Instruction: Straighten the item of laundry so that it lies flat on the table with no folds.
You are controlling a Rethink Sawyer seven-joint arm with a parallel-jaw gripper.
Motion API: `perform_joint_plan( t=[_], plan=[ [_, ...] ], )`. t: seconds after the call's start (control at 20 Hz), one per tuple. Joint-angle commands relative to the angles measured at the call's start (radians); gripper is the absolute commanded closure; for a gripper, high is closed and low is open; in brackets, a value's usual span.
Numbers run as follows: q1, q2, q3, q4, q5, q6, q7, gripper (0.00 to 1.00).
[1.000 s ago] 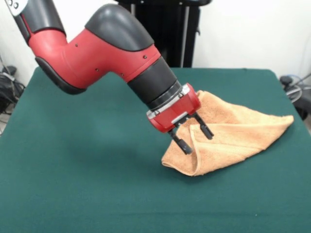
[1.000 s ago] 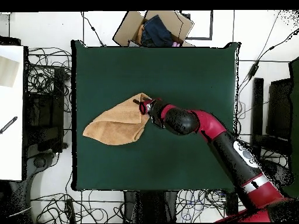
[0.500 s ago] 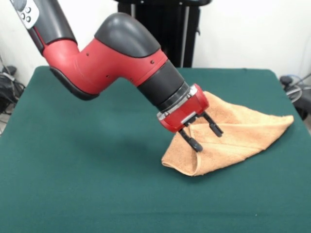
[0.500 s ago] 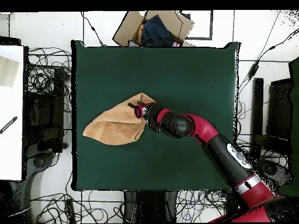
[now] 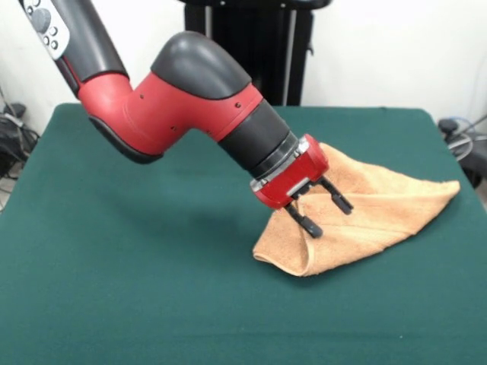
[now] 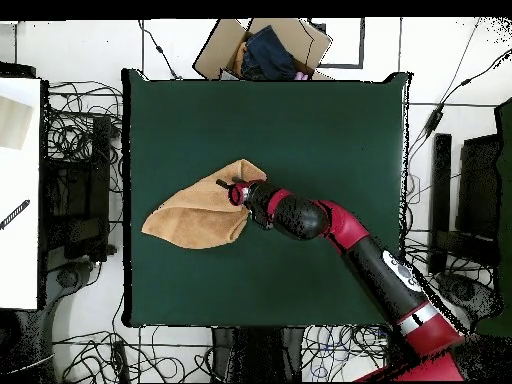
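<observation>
Looking at the towel, it's nowhere near flat: it sits doubled over into a rough triangle on the table, toward the right side in the front view, with one pointed corner trailing off to the right and a thick rounded fold at the near-left end. From above the towel reads as the same wedge shape, left of the table's middle.

The gripper is tilted down over the folded end, its two black fingers spread apart with nothing between them. The tips look a little above the cloth, not touching the top layer yet.

So I'd call this the reach-in step, lining up for a grab on the upper layer. Next move probably needs the fingers to straddle just the top ply near that fold edge, pinch it, then lift and drag it back across so the thing opens up. Grab both layers and the whole bundle just slides
</observation>
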Motion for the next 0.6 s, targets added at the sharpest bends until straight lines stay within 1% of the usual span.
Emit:
perform_joint_plan(
  t=[0.05,0.4,0.6],
  plan=[
    [-0.010,0.047,-0.106,-0.034,-0.089,-0.033,-0.118,0.00],
    [-0.031,0.060,-0.118,-0.024,-0.107,-0.051,-0.117,0.00],
    [-0.050,0.065,-0.096,-0.040,-0.086,0.003,-0.146,0.00]
  ],
)
